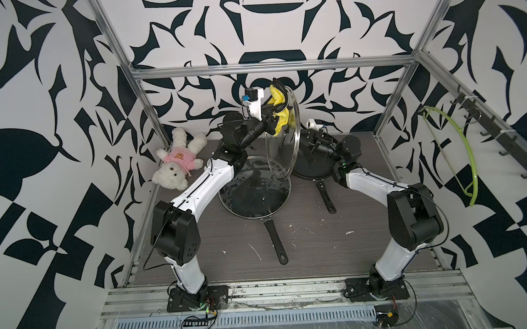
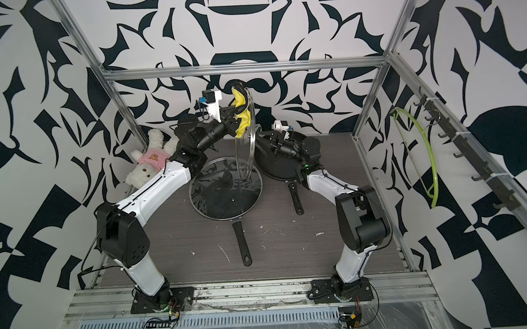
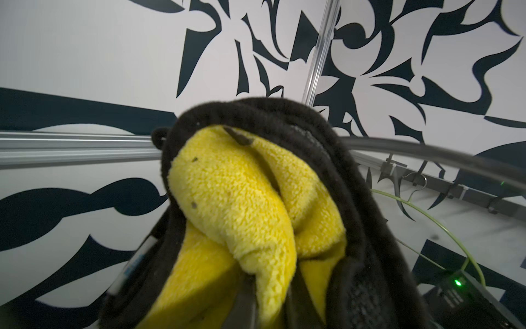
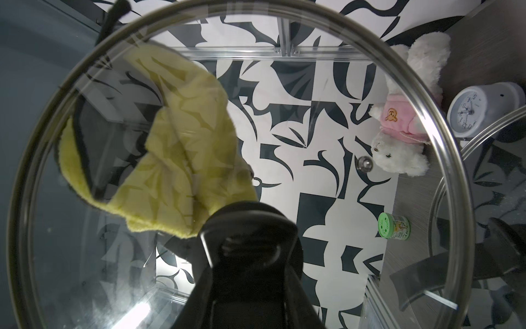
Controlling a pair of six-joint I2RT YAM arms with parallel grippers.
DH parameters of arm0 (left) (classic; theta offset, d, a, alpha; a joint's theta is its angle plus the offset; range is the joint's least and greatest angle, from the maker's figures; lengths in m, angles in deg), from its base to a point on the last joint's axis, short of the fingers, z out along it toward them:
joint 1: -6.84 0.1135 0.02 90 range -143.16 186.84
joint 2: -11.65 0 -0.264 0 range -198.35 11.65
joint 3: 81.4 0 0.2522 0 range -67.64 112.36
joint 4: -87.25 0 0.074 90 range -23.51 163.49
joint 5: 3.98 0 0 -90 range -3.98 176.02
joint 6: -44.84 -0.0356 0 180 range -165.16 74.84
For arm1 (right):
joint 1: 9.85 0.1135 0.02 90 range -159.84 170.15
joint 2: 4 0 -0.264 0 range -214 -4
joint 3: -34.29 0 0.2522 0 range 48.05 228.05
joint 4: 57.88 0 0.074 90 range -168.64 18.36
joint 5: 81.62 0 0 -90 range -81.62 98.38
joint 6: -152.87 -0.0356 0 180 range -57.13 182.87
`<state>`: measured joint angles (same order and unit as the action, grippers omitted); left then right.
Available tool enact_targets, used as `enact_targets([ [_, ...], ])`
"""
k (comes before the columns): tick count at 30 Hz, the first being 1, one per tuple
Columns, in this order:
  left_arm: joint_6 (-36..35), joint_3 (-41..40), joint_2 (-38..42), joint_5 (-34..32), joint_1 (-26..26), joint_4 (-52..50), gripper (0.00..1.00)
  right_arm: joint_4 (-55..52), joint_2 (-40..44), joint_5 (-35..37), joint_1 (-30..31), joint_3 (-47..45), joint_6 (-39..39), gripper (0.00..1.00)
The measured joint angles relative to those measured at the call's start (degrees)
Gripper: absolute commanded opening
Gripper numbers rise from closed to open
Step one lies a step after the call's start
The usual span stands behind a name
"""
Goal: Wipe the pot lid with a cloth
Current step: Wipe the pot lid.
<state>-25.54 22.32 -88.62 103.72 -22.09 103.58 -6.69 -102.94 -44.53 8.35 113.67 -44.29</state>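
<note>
Lifted mid-cell: left gripper (image 1: 273, 122) fingers clamped on the fluffy bright-yellow microfibre cloth (image 1: 278, 99) with dark trim. The cloth sits against the upright round clear-glass pot lid (image 1: 281, 153). On the lid's other face, right gripper (image 1: 304, 140) fingers are clamped on its black plastic knob (image 4: 247, 236).

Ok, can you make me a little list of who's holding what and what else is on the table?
left hand: shut on the yellow cloth, pressing it against the glass lid
right hand: holds the glass lid upright in the air by its black handle
on the table: second lid lying on a pan, another pan beside it, teddy bear in the corner
</note>
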Motion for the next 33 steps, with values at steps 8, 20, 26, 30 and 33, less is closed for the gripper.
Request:
enact_targets([
  [8, 0.7, -6.1, 0.0, -0.1, 1.9, 0.7, 0.0, -0.2, 0.0, -0.6, 0.3, 0.0, 1.0, 0.0],
  [20, -1.5, -24.5, 9.6, -3.5, -1.8, -0.2, 0.0, -1.3, 0.0, -1.1, 0.3, 0.1, 2.4, 0.0],
  [26, -3.3, -29.2, 16.5, -8.7, -8.2, -2.4, 0.0, -2.6, 1.7, -2.3, -0.8, 0.1, 3.8, 0.0],
  [30, -4.3, -30.6, 21.1, -11.8, -12.3, -4.1, 0.0, -3.2, 4.0, -3.7, -1.2, 0.1, 4.5, 0.0],
  [33, -5.0, -30.6, 23.8, -12.8, -14.4, -5.2, 0.0, -2.9, 4.9, -4.5, -1.2, 0.9, 4.7, 0.0],
])
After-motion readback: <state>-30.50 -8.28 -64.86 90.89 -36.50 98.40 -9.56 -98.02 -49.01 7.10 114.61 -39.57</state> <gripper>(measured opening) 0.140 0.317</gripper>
